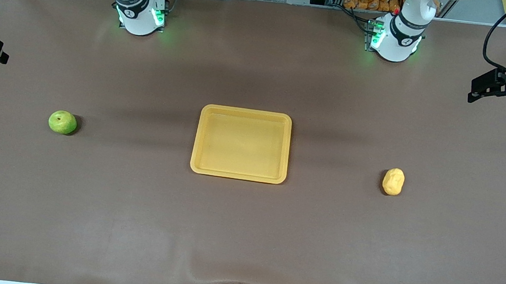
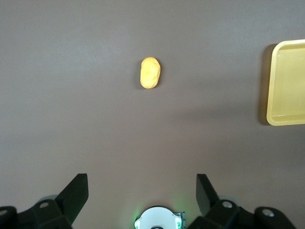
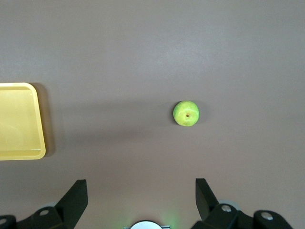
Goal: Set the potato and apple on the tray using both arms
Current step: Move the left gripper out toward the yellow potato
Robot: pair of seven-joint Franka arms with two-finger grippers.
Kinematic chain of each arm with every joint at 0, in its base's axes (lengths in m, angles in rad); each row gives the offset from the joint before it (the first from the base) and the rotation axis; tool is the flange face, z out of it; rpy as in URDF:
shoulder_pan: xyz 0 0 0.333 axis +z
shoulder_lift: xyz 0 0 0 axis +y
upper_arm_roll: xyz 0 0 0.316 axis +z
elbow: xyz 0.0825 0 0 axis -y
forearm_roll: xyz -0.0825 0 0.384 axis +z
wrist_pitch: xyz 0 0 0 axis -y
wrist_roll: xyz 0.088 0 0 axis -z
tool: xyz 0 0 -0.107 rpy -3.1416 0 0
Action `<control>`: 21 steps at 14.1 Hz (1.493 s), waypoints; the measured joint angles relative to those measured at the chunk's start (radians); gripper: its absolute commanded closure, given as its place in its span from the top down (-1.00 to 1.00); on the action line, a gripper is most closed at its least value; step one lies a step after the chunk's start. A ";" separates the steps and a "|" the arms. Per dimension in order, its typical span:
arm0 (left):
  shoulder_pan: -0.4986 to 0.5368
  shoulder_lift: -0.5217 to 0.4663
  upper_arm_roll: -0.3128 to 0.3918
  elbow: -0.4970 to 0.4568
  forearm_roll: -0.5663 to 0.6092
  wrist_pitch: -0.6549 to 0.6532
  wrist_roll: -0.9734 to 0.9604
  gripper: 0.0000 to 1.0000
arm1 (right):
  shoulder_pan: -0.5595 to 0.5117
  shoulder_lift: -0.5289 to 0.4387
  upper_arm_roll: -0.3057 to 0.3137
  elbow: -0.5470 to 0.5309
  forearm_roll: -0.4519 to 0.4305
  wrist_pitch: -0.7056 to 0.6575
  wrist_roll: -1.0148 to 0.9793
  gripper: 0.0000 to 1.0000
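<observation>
**Both pincers hanging open, fruit lying apart from the tray**

The yellow-orange tray (image 1: 242,143) is sitting flat at the middle of the brown table (image 1: 242,236), holding nothing. The green apple (image 1: 62,122) is resting on the table toward the right arm's end, well apart from the tray, its stem dimple facing up. The tan potato (image 1: 393,182) is lying toward the left arm's end, also well apart from the tray and slightly nearer to the front camera than the apple.

The left pincer (image 2: 142,193) is hanging high over the table with its two black fingers spread wide, gripping nothing; the potato (image 2: 150,73) is showing in its wrist view, along with one cut-off edge of the tray (image 2: 287,83). The right pincer (image 3: 141,193) is likewise hanging open and empty, with the apple (image 3: 186,113) and one cropped end of the tray (image 3: 21,121) in its view.

In the front view both arms are running out of frame: only their bases and dark fragments at the two side edges are showing, so the pincers themselves are hard to make out there.
</observation>
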 measured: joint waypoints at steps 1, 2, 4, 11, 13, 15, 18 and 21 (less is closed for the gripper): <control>0.000 0.001 -0.001 0.000 0.000 0.000 0.000 1.00 | -0.001 0.000 0.000 0.000 0.000 0.000 0.000 1.00; 0.000 0.001 -0.002 0.000 0.000 0.000 0.000 1.00 | -0.001 0.000 0.000 0.000 0.000 0.000 0.000 1.00; -0.001 0.004 -0.003 0.000 0.000 0.000 0.000 1.00 | -0.001 0.000 0.000 0.000 0.000 0.000 0.000 1.00; -0.002 0.068 -0.004 -0.002 0.000 0.000 -0.076 1.00 | -0.002 0.000 0.001 0.000 0.001 0.002 -0.001 1.00; -0.002 0.082 -0.004 -0.009 0.001 0.000 -0.080 1.00 | -0.002 0.001 0.001 0.000 0.001 0.003 -0.001 1.00; -0.002 0.104 -0.004 -0.027 0.001 0.005 -0.083 1.00 | -0.003 0.002 0.000 0.000 0.001 0.003 -0.001 1.00; -0.002 0.150 -0.004 -0.101 0.002 0.111 -0.100 1.00 | -0.003 0.014 0.001 -0.001 0.000 0.003 -0.008 1.00; -0.001 0.170 -0.004 -0.239 0.002 0.274 -0.111 1.00 | -0.003 0.038 0.000 -0.002 0.000 0.003 -0.011 1.00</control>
